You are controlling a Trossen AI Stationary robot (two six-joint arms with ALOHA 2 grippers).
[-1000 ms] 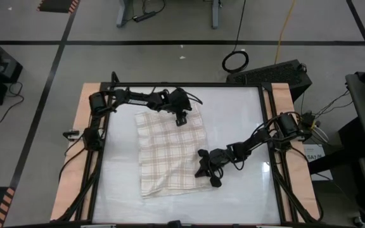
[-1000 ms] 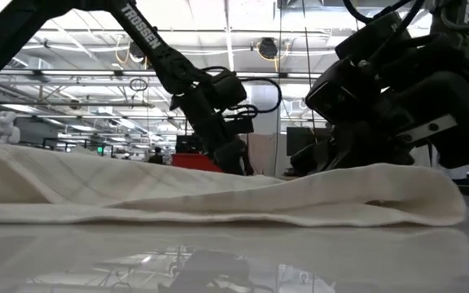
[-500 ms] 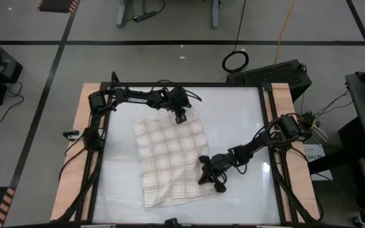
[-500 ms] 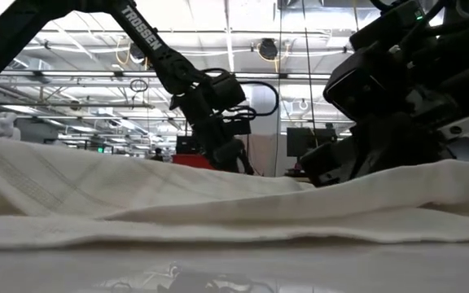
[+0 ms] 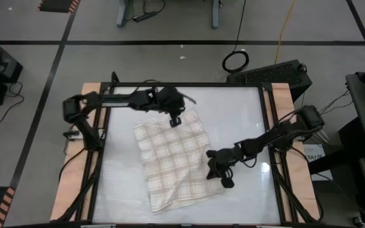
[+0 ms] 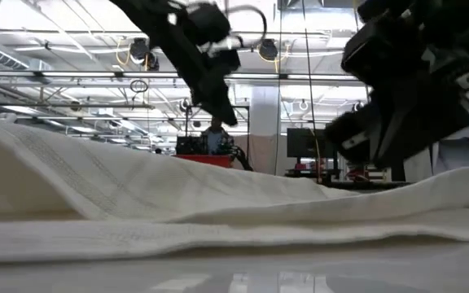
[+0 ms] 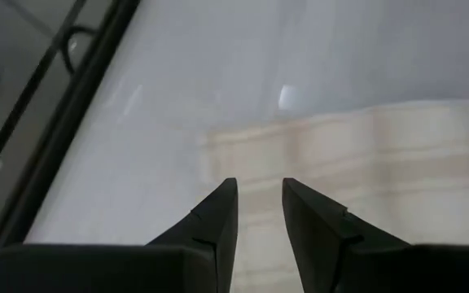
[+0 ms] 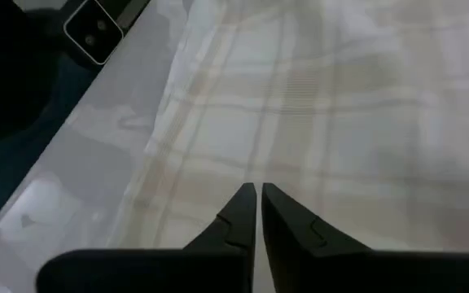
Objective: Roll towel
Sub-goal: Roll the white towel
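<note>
On the white table [image 5: 119, 183] the towel [image 5: 176, 158] lies spread flat and slightly skewed near the middle, not yet rolled. The left gripper [image 5: 175, 120] sits at the far edge of the cloth with its fingers a little apart and nothing between them, and the right gripper [image 5: 217, 172] sits at the cloth's right edge with its fingers nearly together, also empty as far as the wrist view shows. The likely trouble is a pinch that catches only the top fibres, or misses the thin edge lying flat on the slick surface, so the cloth slides instead of curling; uneven pulls from the two arms would skew the roll. There is bare table on every side of the towel, most on the left and right, while the near corner lies close to the front frame [image 5: 189, 222], so rolling toward the far side looks safer
</note>
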